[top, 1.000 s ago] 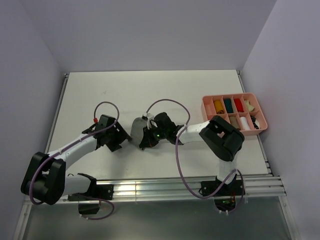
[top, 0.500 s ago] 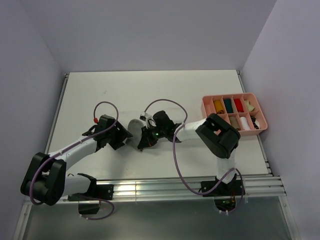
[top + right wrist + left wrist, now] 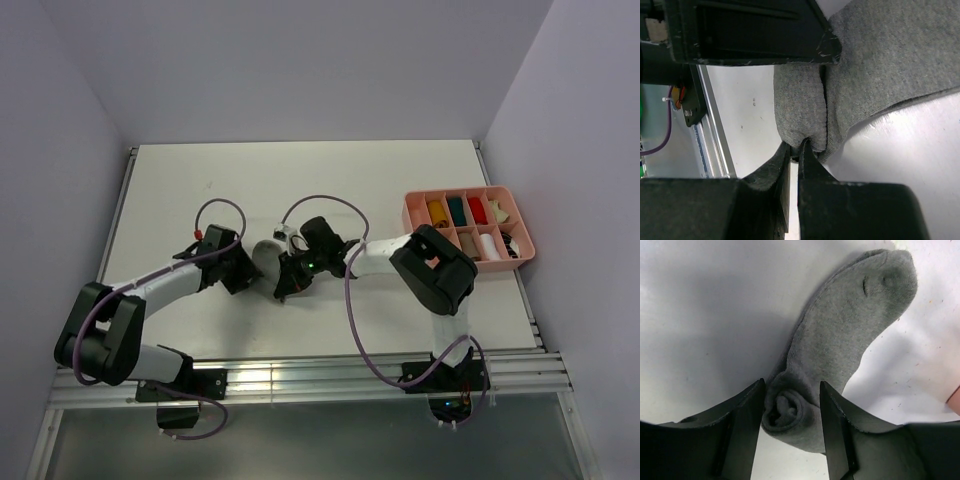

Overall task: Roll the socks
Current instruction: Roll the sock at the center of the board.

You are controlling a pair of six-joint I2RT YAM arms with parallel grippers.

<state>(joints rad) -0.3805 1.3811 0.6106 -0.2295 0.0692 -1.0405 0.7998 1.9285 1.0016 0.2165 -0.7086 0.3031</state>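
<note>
Left gripper (image 3: 791, 392) is closing around the rolled end of the grey sock (image 3: 850, 325).

Sock (image 3: 840, 355): plain mid-grey knit, no stripe or print visible, the same grey in the right wrist view. Table (image 3: 300, 190): white with faint dark specks. Left gripper (image 3: 790, 390) and right gripper (image 3: 795, 147): black. Tray (image 3: 522, 250) at the right of the overhead frame: salmon pink. It held rolled bundles (image 3: 457, 210) in mustard, teal, red, cream and white. Cables (image 3: 355, 320): purple. Arm links (image 3: 165, 285): white with black joints. Walls (image 3: 300, 70): pale lilac.
</note>
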